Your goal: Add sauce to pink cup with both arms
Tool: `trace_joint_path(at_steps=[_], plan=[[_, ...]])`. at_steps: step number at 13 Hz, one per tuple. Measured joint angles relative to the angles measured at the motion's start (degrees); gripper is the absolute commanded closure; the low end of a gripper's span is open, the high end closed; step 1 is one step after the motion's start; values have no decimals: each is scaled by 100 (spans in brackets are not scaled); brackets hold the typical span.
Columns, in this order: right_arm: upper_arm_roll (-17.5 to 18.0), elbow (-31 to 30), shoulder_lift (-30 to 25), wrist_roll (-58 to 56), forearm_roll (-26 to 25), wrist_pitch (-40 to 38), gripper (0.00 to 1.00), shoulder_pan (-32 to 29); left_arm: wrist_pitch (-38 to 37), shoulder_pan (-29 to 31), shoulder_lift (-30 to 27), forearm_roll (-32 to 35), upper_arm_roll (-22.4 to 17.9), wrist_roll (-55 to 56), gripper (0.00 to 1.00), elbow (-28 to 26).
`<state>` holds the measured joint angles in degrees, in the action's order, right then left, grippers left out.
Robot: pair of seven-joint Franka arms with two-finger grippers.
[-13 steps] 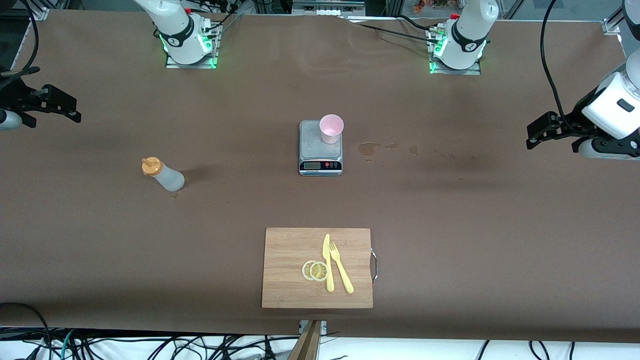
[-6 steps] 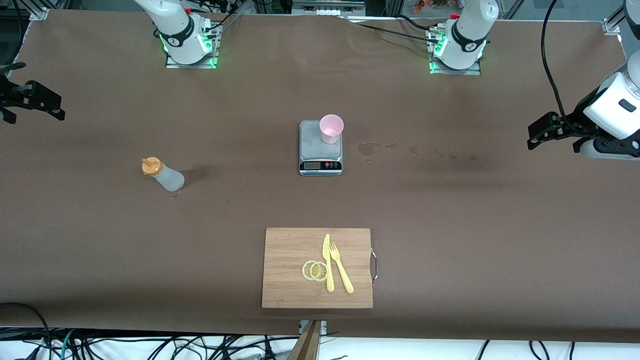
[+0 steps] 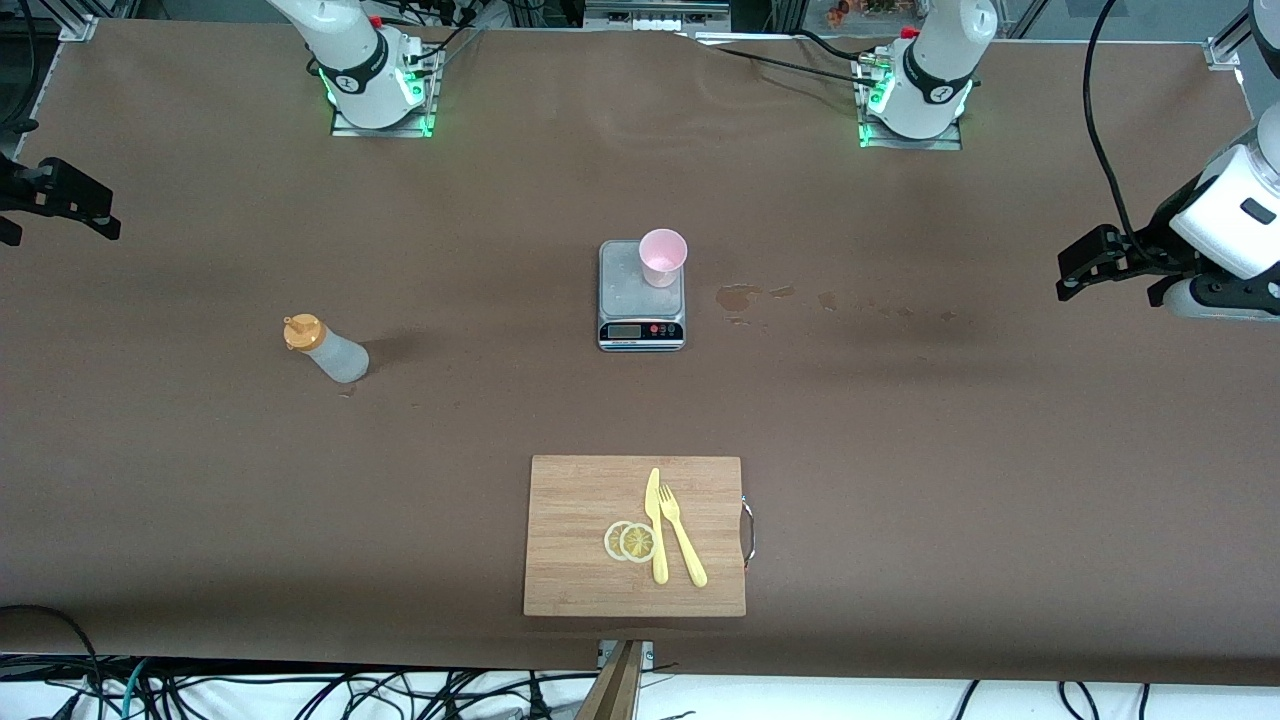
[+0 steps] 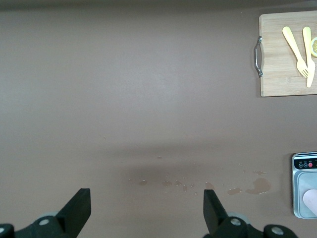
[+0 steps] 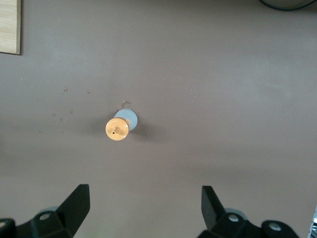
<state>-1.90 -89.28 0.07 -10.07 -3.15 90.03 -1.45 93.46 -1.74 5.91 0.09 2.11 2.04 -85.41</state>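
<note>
My left gripper (image 3: pixel 1075 275) hangs over the left arm's end of the table (image 3: pixel 1000 450), jaws spread wide and holding nothing; the left wrist view shows bare table between my fingers (image 4: pixel 77 208). My right gripper (image 3: pixel 60 200) hangs over the right arm's end, jaws likewise released, with the sauce bottle (image 5: pixel 120 126) standing well clear below them.

The pink cup (image 3: pixel 662 257) stands upright on the corner of the kitchen scale (image 3: pixel 640 300) toward the left arm's end, presumably so that whatever goes in can be weighed. The sauce bottle stands capped on the table, toward the right arm's end and nearer the front camera than the scale. I cannot make out whether any sauce lies in the cup. Arms parked wide, bottle upright and cup on the scale fit either a pour yet to come or one already made. Wet-looking stains (image 3: pixel 740 297) mark the table beside the scale. A cutting board (image 3: pixel 580 500) with a knife (image 3: pixel 656 525), fork (image 3: pixel 682 535) and lemon slices (image 3: pixel 630 541) lies nearest the front camera.

Against a second ago, my right gripper has drawn outward toward the table's edge; my left has shifted only slightly. Cup, bottle and scale have not moved.
</note>
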Motion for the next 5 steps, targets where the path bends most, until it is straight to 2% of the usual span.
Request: trace_joint_path(at_steps=[5], plan=[[0, 0, 0, 0, 0, -93, 0, 0, 122, 1, 0, 0, -6, 0, 0, 1]])
